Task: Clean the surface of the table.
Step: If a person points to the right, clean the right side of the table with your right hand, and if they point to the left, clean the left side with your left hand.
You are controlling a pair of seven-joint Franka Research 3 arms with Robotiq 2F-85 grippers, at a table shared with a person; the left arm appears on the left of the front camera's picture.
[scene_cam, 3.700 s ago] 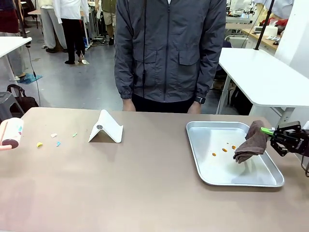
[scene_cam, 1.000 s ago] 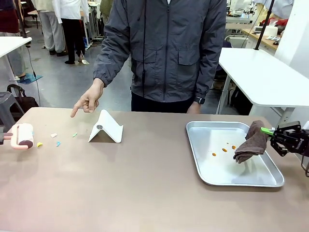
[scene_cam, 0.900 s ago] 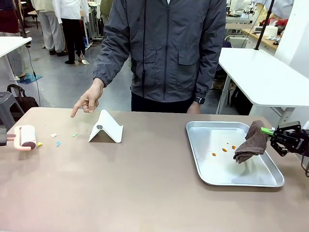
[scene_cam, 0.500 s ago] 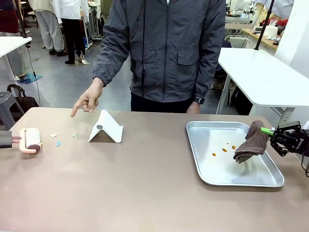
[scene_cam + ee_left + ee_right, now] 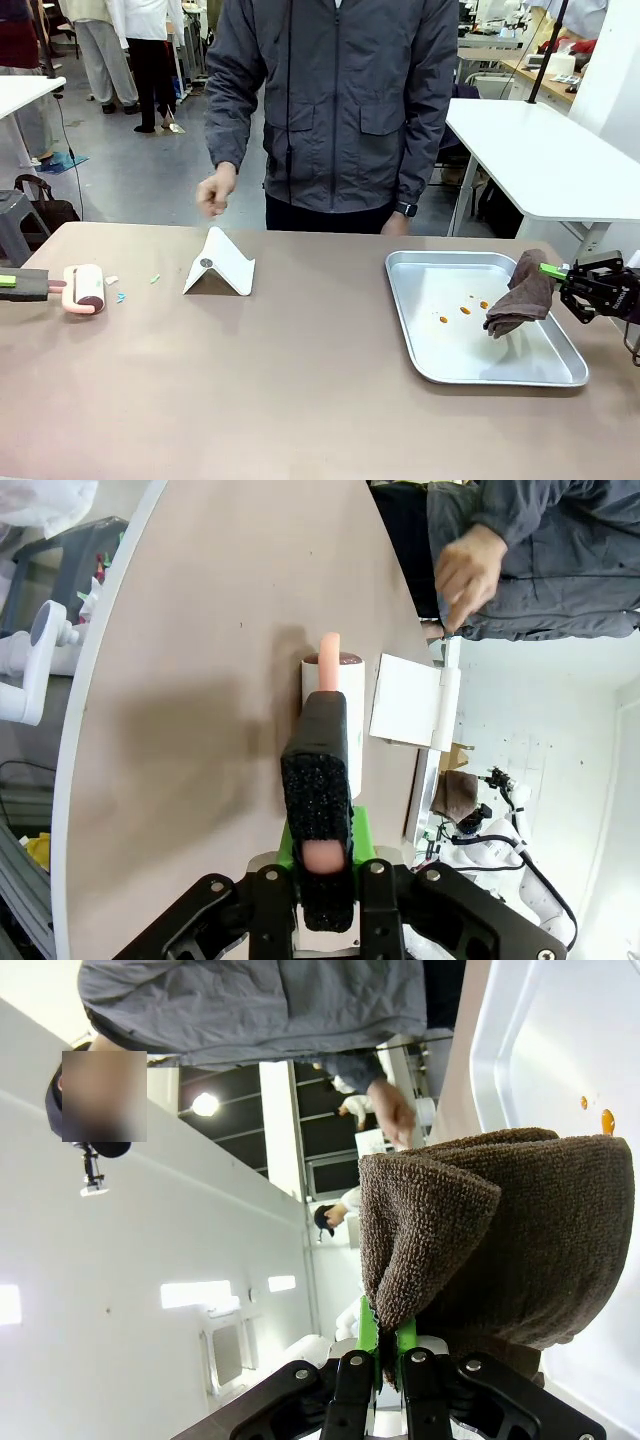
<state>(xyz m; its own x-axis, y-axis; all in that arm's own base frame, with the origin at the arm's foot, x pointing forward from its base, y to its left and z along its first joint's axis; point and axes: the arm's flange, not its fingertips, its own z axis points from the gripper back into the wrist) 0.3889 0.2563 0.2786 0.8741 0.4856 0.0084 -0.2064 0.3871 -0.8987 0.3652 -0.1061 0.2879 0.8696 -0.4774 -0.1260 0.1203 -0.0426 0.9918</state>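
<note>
— What's biggest here?
— The table (image 5: 300, 400), a wide, smooth, matte taupe top spanning the front view. A person in a grey zip jacket (image 5: 340, 100) stands at its far edge, with one hand (image 5: 213, 192) loosely curled above it.
— What's on it?
— A shiny rectangular metal tray (image 5: 500, 355) with rounded corners sits on the right. A white folded stand (image 5: 220, 265), tent-shaped, is left of centre.
— And the grippers?
— The right gripper (image 5: 385, 1348) pinches a nubby brown terry cloth (image 5: 520, 295) drooping over the tray. The left gripper (image 5: 322, 858) clamps the black foam handle of a pink lint roller (image 5: 85, 288), whose drum is on the tabletop.
— Anything unclear?
— Pale and blue scraps (image 5: 118, 296) beside the roller and orange specks (image 5: 465, 310) in the tray are too small to identify. The frame edge cuts off the left arm.
</note>
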